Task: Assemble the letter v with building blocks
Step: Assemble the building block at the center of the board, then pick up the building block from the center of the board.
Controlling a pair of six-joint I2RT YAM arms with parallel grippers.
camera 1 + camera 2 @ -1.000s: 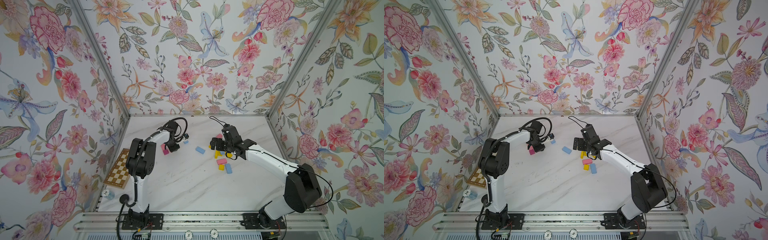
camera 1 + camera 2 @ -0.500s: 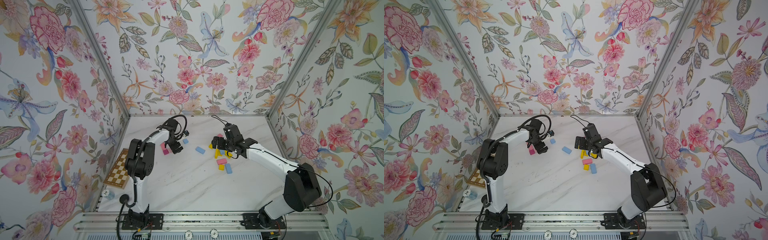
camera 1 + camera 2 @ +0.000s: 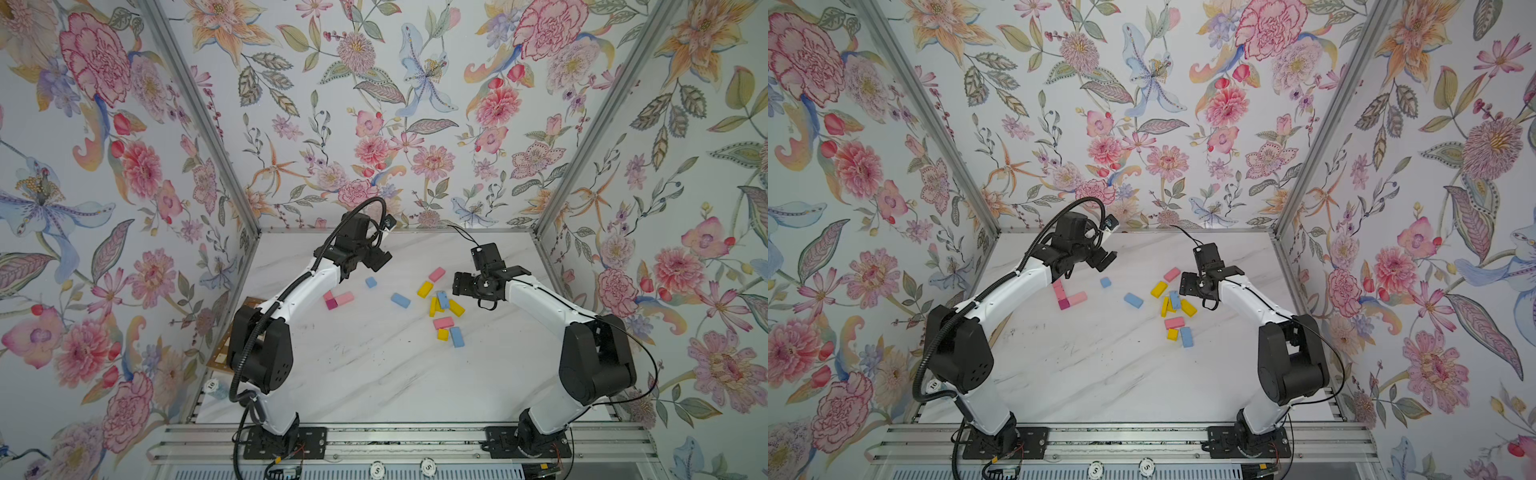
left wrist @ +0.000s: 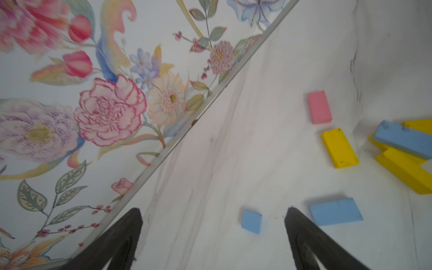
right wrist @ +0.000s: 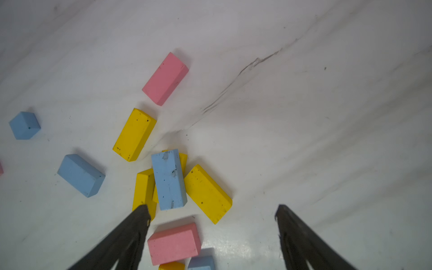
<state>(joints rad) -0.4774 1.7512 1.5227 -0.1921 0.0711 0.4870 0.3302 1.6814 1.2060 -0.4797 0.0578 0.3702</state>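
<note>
The building blocks lie on the white marble table. Two pink blocks [image 3: 344, 297] and a magenta one [image 3: 331, 304] sit joined together at the left. A blue square [image 3: 371, 282] and a blue oblong [image 3: 400, 300] lie apart near the middle. Right of them, a blue block [image 5: 168, 180] rests on top of yellow blocks [image 3: 456, 307], with pink [image 5: 174, 244], yellow and blue ones around it. My left gripper [image 3: 376, 259] is open above bare table [image 4: 214, 210], behind the blue square [image 4: 251, 221]. My right gripper [image 3: 461, 286] hangs open over the pile [image 5: 212, 207], holding nothing.
A brown-and-cream checkered board [image 3: 220, 353] lies at the table's left edge, mostly hidden behind the left arm. Floral walls close in the back and both sides. The metal rail [image 3: 374, 440] with both arm bases runs along the front.
My left gripper has opened, left a pink block beside the magenta one, and lifted away toward the back wall. The right gripper has shifted slightly over the pile.
</note>
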